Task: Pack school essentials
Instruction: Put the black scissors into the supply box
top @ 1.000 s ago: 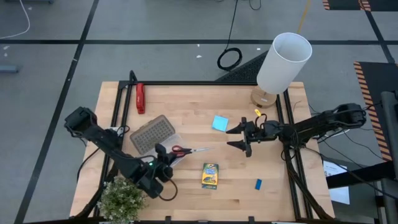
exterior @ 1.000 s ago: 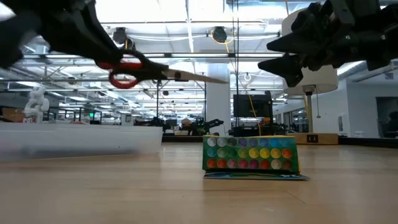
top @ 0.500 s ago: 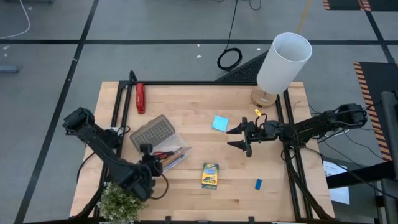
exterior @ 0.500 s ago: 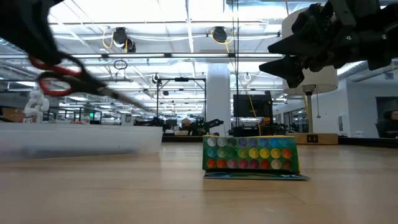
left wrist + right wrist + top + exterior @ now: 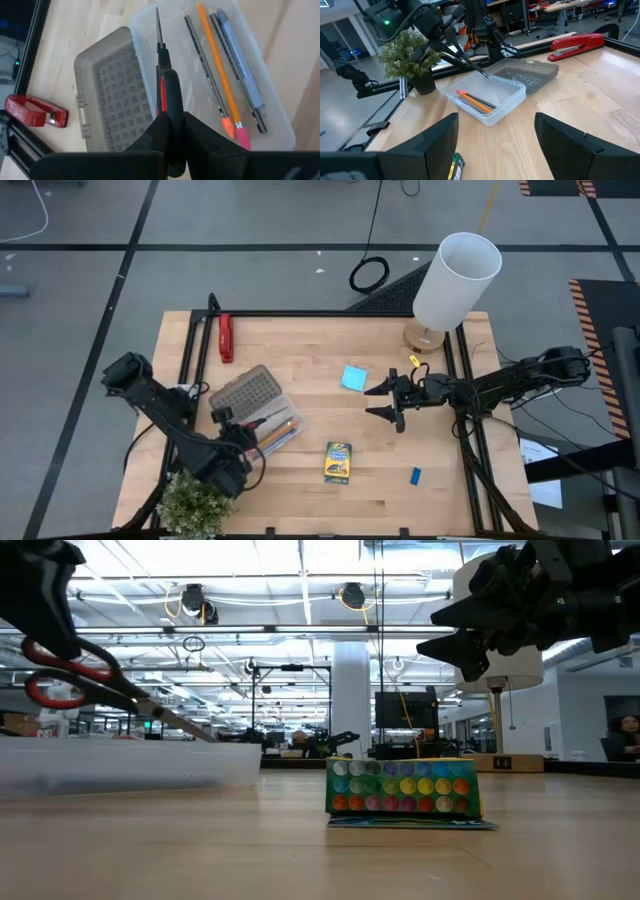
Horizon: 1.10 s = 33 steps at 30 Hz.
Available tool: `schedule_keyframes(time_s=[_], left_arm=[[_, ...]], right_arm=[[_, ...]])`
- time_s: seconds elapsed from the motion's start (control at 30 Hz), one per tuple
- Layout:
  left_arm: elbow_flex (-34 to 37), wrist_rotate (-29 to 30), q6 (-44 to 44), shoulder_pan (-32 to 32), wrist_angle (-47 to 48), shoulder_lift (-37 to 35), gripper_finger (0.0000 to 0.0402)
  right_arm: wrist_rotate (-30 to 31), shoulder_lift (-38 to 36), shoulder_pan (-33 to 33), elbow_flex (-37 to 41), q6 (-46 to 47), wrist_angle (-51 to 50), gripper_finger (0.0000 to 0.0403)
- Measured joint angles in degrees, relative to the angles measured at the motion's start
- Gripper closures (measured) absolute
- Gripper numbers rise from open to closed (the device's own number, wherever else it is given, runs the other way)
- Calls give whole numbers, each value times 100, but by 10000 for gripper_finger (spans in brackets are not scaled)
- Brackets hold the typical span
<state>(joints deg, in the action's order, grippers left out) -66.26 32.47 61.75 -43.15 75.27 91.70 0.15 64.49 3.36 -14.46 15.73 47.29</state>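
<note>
The red-handled scissors [image 5: 161, 75] are in my left gripper [image 5: 172, 124], which is shut on them over the clear case [image 5: 278, 430] at the table's near left. Their shut blades slant down, tip [image 5: 200, 734] low over the case's inside. In the case lie an orange pencil [image 5: 216, 65], a dark pencil [image 5: 202, 60] and a blue pen [image 5: 240, 65]. The yellow-green crayon box [image 5: 338, 462], light-blue notepad [image 5: 353, 378] and blue eraser [image 5: 415, 475] lie on the table. My right gripper [image 5: 385, 400] hovers open right of the notepad. My left gripper pinches the scissors at their handle end [image 5: 163, 97] between its two fingers [image 5: 150, 136], which lie along the scissors. The blades stick out past the fingertips, slanting down toward the case. The handles [image 5: 55, 690] hang clear; whether the tip touches the case I cannot tell.
The case's grey dotted lid [image 5: 243, 394] lies open on its far-left side. A red bar-shaped tool [image 5: 226, 337] lies at the far left, a white lamp [image 5: 455, 280] stands at the far right, and a potted plant [image 5: 195, 498] stands at the near left corner.
My left gripper has carried the scissors toward the table's left edge, from over the bare table beside the case to over the case. The scissors have tipped from about level to blades slanting down. My right gripper has kept still.
</note>
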Motion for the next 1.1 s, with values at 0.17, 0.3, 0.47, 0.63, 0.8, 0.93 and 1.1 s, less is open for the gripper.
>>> schedule_keyframes(time_s=[0.17,0.3,0.47,0.63,0.8,0.93,1.1], left_arm=[[141,-94,101,325,-36,24,363],[216,-184,144,474,-89,140,362],[221,-230,157,566,-218,210,361],[221,-249,147,591,-296,251,360],[234,-177,50,603,-682,249,338],[371,-165,81,674,-718,263,304],[483,-283,47,761,-886,271,272]], right_arm=[[-1,0,0,2,2,0,149],[-1,0,0,2,2,0,149],[-1,0,0,2,2,-2,149],[-1,0,2,2,2,0,149],[-1,0,2,2,4,-1,149],[-15,2,2,2,4,-1,149],[-20,2,2,4,4,-2,149]])
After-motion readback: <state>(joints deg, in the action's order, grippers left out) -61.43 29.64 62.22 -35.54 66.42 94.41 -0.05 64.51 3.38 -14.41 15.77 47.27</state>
